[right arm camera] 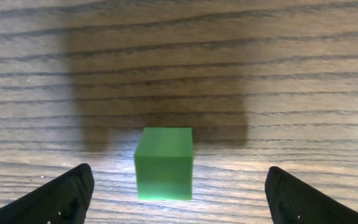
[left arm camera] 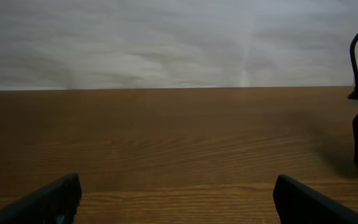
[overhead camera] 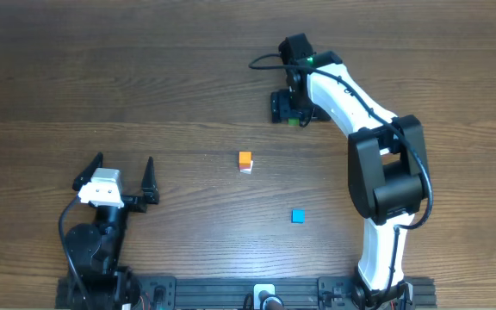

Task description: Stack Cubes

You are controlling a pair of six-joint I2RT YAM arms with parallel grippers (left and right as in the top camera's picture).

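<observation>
Well, your left pincer [overhead camera: 124, 161] sits spread wide at lower left. The orange cube [overhead camera: 245, 158] is mid-frame, the blue cube [overhead camera: 297, 215] lower right of it. Up top, your right pincer [overhead camera: 289, 110] is spread wide around the green cube [right arm camera: 164, 163].

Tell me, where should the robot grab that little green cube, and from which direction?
Probably across its two opposite side faces, coming straight down from above. The green cube sits flat on the table with free space all round, and the right gripper hangs over it, jaws open, one to each side.
</observation>
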